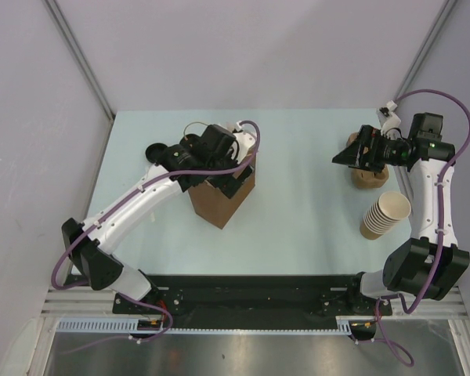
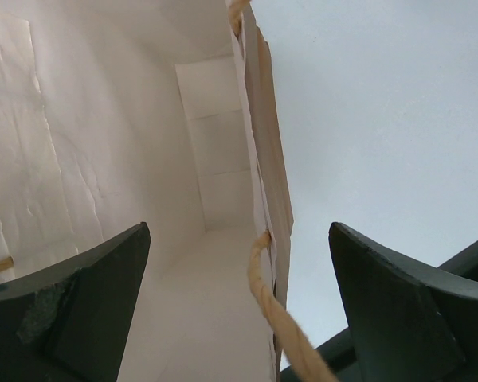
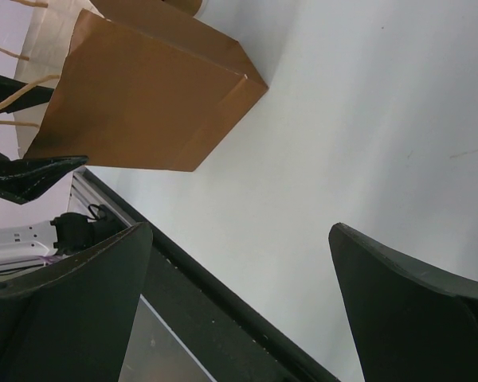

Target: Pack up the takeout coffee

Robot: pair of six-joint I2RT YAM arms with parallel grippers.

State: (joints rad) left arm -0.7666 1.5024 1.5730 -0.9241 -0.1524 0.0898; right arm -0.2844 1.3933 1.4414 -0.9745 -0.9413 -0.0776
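Note:
The takeout coffee (image 1: 153, 151) shows as a round black lid at the back left, just left of my left gripper and partly hidden by it. The brown paper bag (image 1: 222, 200) stands upright in the middle of the table. My left gripper (image 1: 219, 164) hangs open over the bag's mouth. In the left wrist view the bag's side wall (image 2: 264, 159) and a twine handle (image 2: 277, 314) run between the spread fingers of my left gripper (image 2: 239, 231), and the white inside holds nothing. My right gripper (image 1: 343, 157) is open at the back right, apart from the bag (image 3: 143, 95), with only bare table between its jaws (image 3: 239, 231).
A moulded pulp cup carrier (image 1: 366, 177) lies under my right wrist. A stack of lidless paper cups (image 1: 385, 214) stands upright near the right arm. A black rail (image 1: 251, 290) runs along the near edge of the table.

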